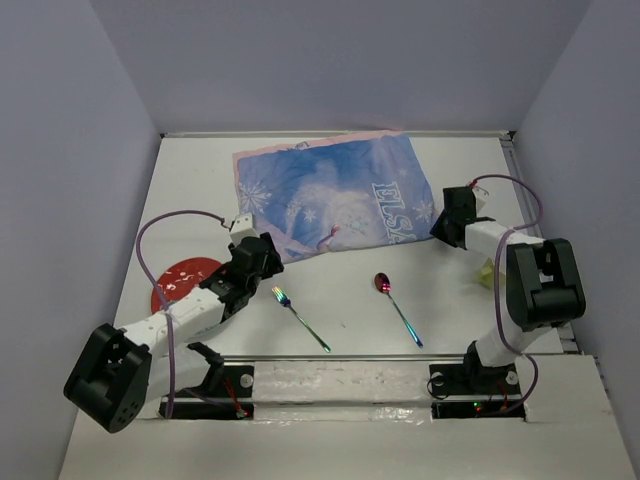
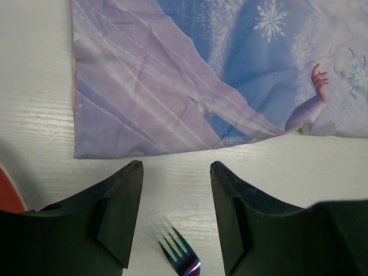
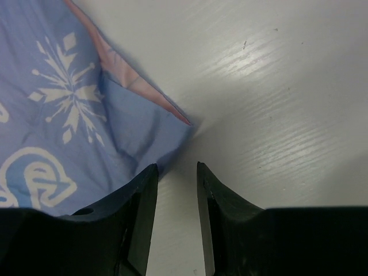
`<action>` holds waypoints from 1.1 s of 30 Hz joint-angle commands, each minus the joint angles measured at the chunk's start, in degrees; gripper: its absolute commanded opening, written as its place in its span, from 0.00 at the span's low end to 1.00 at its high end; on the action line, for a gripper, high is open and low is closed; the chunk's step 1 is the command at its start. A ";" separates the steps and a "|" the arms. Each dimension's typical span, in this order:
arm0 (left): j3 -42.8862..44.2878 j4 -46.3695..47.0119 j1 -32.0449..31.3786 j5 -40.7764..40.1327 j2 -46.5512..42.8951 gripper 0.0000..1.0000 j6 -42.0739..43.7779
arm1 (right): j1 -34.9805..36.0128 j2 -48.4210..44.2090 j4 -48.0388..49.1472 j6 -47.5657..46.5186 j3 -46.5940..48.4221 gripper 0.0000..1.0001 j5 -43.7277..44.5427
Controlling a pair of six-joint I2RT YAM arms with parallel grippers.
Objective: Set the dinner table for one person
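Note:
A blue snowflake-printed cloth mat lies slightly askew at the back middle of the white dinner table. An iridescent fork and spoon lie on the table in front of it. A red plate lies at the left, partly hidden under my left arm. My left gripper is open and empty, just short of the mat's near left edge, with the fork on the table below and nearer than its jaws. My right gripper is open a little and empty at the mat's near right corner.
A yellow-green object shows partly behind my right arm at the right. Grey walls close the table at the back and sides. The arm bases stand on a taped strip at the near edge.

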 commanded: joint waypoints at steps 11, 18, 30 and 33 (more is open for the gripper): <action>3.72 1.95 -0.49 -8.22 5.59 0.59 2.14 | -0.33 -1.05 5.42 7.19 -2.70 0.00 0.89; 3.64 1.42 -0.23 -8.40 7.00 0.64 1.26 | -0.33 -12.13 5.86 6.05 -11.85 0.00 -0.16; 0.39 0.63 1.53 -4.97 4.18 0.74 -4.36 | -0.33 -23.04 5.43 5.08 -20.82 0.00 -4.11; 1.61 0.72 2.76 -4.71 7.34 0.71 -3.84 | -0.33 -26.55 5.43 4.56 -22.66 0.00 -3.94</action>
